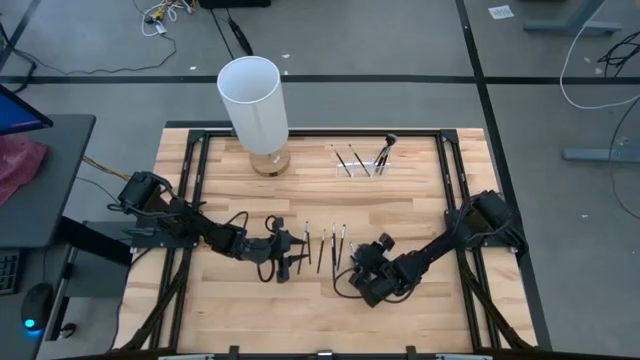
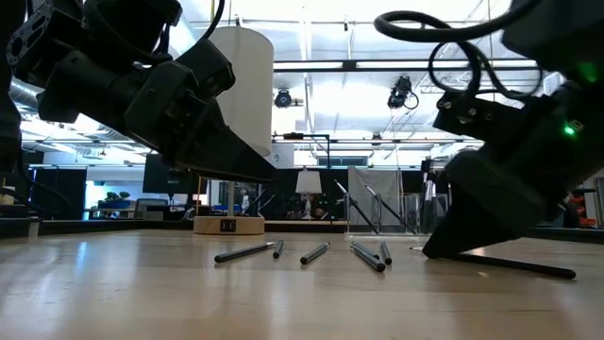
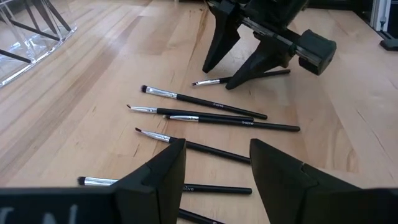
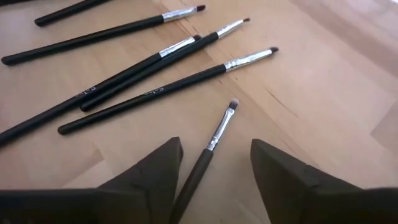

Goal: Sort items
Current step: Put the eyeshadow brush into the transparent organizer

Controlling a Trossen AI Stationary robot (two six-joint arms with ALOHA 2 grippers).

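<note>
Several thin dark brushes with silver ferrules lie flat on the wooden table between my grippers, also seen in the left wrist view and the low view. My left gripper is open and hovers above the table at their left; one brush lies below its fingers. My right gripper is open with its tips down at the table. Its fingers stand on either side of one brush without touching it.
A tall white cylinder on a round wooden base stands at the far edge, left of centre. A small clear holder with a few brushes in it stands to its right. Bare wood lies near the front edge. Black frame rails border the table.
</note>
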